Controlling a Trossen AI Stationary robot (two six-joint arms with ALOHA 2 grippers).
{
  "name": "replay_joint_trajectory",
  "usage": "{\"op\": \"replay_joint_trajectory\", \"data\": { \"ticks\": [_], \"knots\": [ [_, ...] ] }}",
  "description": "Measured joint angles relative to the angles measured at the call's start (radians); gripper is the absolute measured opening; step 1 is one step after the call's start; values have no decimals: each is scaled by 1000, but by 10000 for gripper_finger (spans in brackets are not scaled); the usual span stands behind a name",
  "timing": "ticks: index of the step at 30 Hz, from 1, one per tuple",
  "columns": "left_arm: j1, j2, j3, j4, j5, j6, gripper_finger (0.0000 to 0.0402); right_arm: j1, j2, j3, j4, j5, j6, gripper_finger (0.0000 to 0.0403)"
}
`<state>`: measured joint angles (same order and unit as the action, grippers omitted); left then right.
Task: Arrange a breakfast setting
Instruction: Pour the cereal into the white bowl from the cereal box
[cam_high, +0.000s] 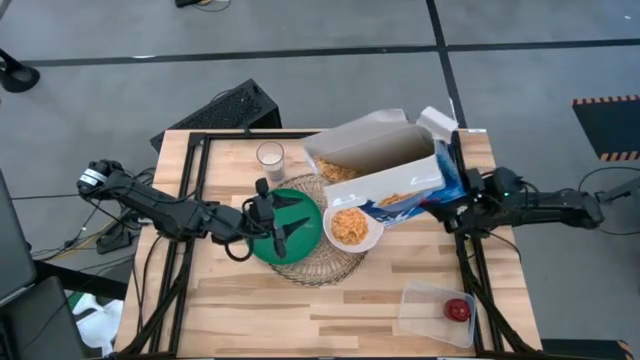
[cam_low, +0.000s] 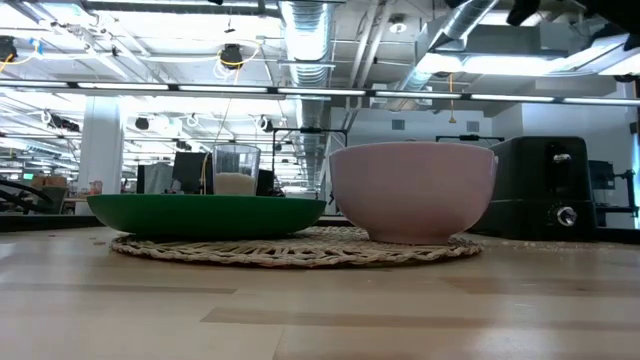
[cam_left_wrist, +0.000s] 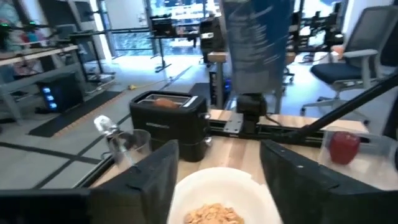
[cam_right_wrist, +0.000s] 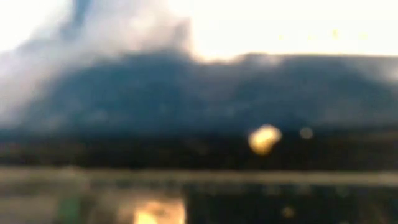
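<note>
Right claw (cam_high: 447, 207) grips the blue-white cereal carton (cam_high: 385, 165) by its lower end, box tipped on its side with the open top toward the far-left, hanging over the white bowl (cam_high: 353, 227). Cereal shows both inside the box and in the bowl, so the tilt is for pouring. My read: the pour is under way or nearly done, as the bowl looks well filled.

Left claw (cam_high: 279, 222) hovers over the green plate (cam_high: 262, 247), fingers parted, nothing between them. The wrist view looks past them onto the bowl. Probably waiting, or lined up for the next pick.

Plate and bowl sit side by side on the round woven mat (cam_high: 322, 266), rims close; the low view shows both resting flat. A clear glass (cam_high: 270, 156) with something white in it stands just beyond the mat, far-left. The red apple (cam_high: 457, 309) lies in the clear plastic tub (cam_high: 437, 313) at the near-right corner, well apart from the setting and not yet brought over. The black toaster (cam_left_wrist: 169, 119) holds something browned in its slot, perhaps the bagel.

Tabletop (cam_high: 290, 315): pale wood planks, black frame rails along both sides. Room beyond: open workshop, grey floor, desks, office chair, bright ceiling lights and ducting.
</note>
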<state>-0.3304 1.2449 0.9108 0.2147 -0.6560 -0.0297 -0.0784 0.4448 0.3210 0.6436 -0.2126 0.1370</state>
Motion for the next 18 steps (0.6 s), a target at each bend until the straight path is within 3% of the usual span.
{"op": "replay_joint_trajectory", "data": {
  "ticks": [10, 18],
  "knots": [
    [-1, 0, 0, 49, 76, -1, 384, 0, 239, 0, 261, -22, -31, 304],
    [-1, 0, 0, 76, 72, -6, 386, 0, 460, 0, 523, -25, -44, 304]
  ]
}}
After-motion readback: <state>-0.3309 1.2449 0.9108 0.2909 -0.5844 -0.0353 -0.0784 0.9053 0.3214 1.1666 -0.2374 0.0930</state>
